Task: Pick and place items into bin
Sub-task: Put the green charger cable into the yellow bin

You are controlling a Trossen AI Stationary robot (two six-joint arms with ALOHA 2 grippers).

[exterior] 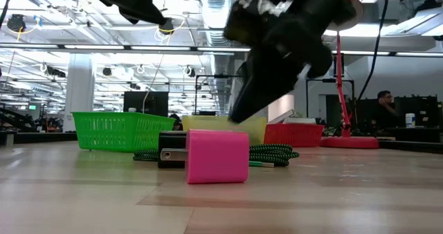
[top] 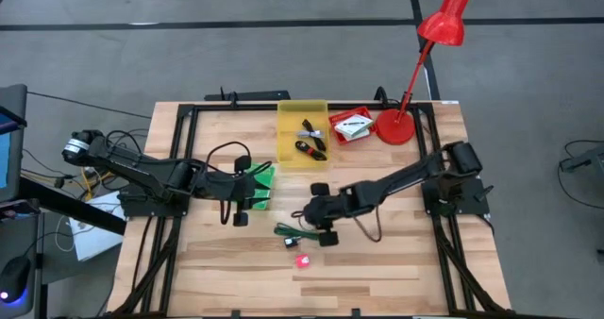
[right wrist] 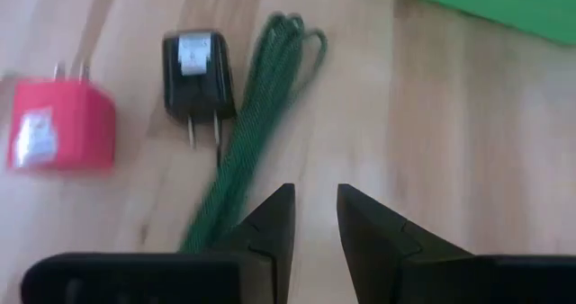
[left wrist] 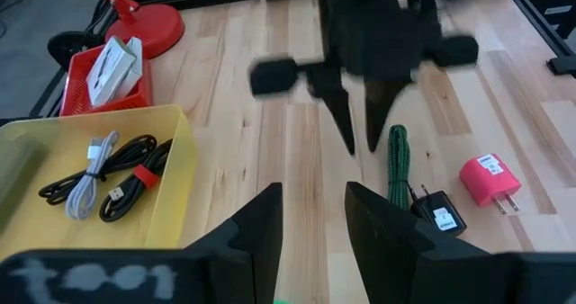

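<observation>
Right pincer, fingers narrowly parted and empty, hangs over the green cable beside the black plug. Pink charger lies nearby on the worktop. Left pincer, narrowly parted, holds nothing.

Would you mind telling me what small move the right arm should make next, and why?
Probably lower the right gripper onto the green coiled cable and close. Its fingers are parted and empty just above the cable, which lies on the table beside the black charger and pink charger.

Wooden table carries 3 bins, lamp, chargers, green cable.
</observation>
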